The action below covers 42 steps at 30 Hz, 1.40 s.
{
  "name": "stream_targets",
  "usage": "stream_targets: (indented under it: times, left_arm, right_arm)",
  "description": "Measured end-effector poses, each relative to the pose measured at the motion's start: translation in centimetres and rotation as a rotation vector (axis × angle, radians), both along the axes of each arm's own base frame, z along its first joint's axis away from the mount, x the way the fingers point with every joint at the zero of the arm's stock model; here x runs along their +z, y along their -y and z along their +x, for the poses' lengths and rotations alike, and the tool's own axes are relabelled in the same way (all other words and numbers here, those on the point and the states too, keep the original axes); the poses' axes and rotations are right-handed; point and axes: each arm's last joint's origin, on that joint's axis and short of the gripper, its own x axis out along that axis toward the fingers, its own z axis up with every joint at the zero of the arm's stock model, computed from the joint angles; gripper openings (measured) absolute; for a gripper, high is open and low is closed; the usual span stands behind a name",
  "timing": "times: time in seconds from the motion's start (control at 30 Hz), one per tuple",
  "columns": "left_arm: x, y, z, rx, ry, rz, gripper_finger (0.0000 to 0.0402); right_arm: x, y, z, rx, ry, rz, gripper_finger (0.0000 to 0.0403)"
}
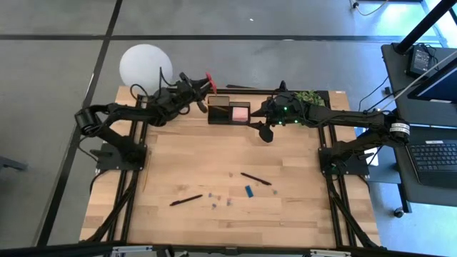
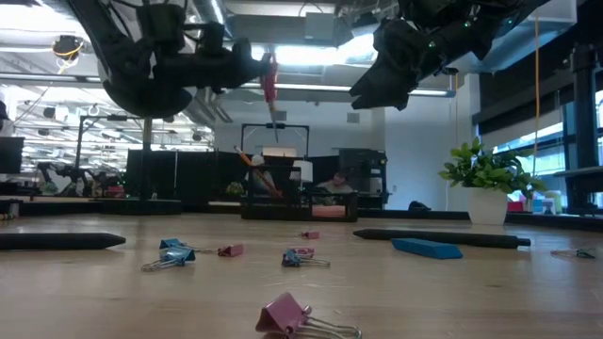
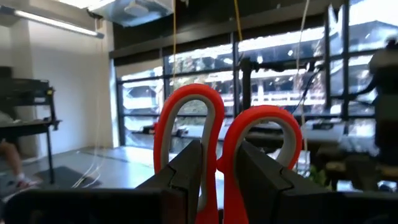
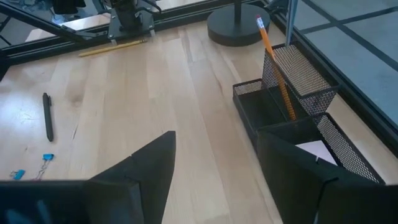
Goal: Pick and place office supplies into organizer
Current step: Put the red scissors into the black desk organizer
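While the left gripper (image 3: 217, 171) pinches red scissors (image 3: 227, 134) above the organizer (image 1: 228, 113), pens (image 1: 255, 178) lie on the table (image 1: 285, 214). Beside it, the right gripper (image 4: 214, 165) hangs spread, empty.

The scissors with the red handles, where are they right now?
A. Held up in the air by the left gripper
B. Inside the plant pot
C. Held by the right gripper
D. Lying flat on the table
A. The left gripper is clamped on the scissors, with the red handles sticking up between its fingers, above the table near the organizer.
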Motion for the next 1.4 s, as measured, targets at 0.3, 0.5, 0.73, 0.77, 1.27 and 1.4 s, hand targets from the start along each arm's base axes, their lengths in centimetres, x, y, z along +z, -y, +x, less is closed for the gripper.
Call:
stream_targets:
  times: [0.3,0.5,0.73,0.77,1.27,1.4]
  left_arm:
    - [-0.6,-0.2,0.2,0.035,-0.027,0.003,0.0086]
    - [-0.6,-0.3,0.2,0.049,-0.024,-0.002,0.0086]
    - [-0.6,0.0,0.4,-0.025,-0.015,-0.014,0.0086]
    - [-0.6,0.1,0.4,-0.048,-0.015,-0.014,0.0086]
    - [0.7,0.9,0.3,-0.286,0.108,0.034,0.0086]
    - [0.7,0.8,0.2,-0.25,0.117,0.023,0.0086]
  right_arm:
    - [0.0,0.0,0.0,0.0,0.0,0.0,0.0229]
    - [0.6,0.1,0.3,0.001,0.063,-0.022,0.0229]
    - [3.8,0.6,1.0,0.001,0.385,-0.169,0.0229]
    - [4.1,0.8,1.0,-0.004,0.417,-0.185,0.0229]
    - [3.1,3.0,4.9,0.05,0.325,-0.119,0.0229]
    - [4.0,3.4,6.3,0.065,0.344,-0.162,0.0229]
